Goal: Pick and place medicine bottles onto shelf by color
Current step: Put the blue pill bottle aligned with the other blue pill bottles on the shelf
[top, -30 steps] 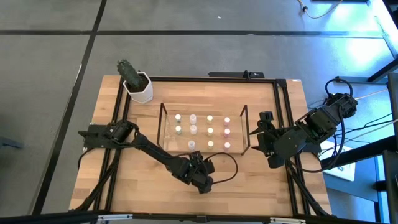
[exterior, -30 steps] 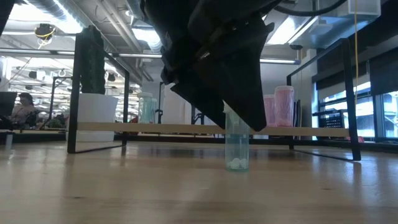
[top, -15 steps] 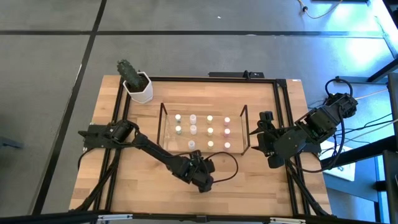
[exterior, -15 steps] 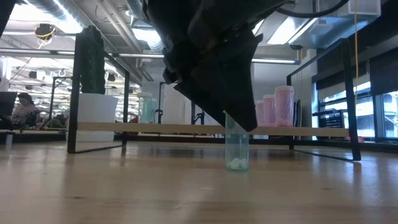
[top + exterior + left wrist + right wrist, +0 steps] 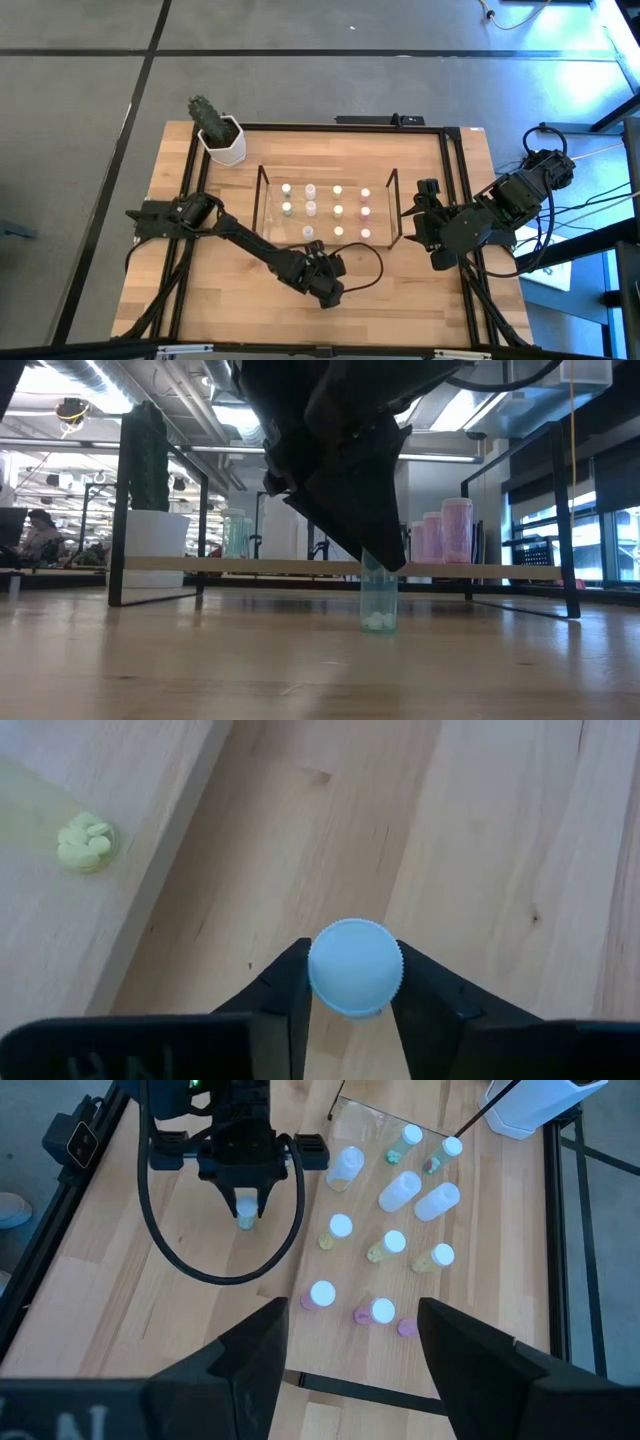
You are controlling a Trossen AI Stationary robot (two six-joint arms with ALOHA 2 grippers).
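One medicine bottle (image 5: 378, 605), clear bluish with a pale blue cap (image 5: 355, 965), stands upright on the wooden table near its front edge. My left gripper (image 5: 325, 290) is over it and shut on it. The shelf (image 5: 262, 200), a wooden board with a dark wire frame, stands at the table's middle with several more bottles (image 5: 337, 210) standing in rows on it. My right gripper (image 5: 350, 1360) hangs open and empty above the table's right side, beside the shelf's right end. My left gripper pinches the bottle's cap by its two opposite sides (image 5: 318, 978) between its two fingers (image 5: 285, 995). The fingers slant down on it from above. The bottle stays upright with its base (image 5: 378, 626) on the table.
A white hexagonal plant pot (image 5: 222, 140) stands at the far left corner. A dark cable (image 5: 365, 270) loops beside my left gripper. A black frame (image 5: 455, 200) runs round the table. In the low view, a person (image 5: 38, 532) sits far back in the room.
My left gripper has stayed in place and drawn its fingers together until they met the cap of the bottle. The bottle still stands on the table.
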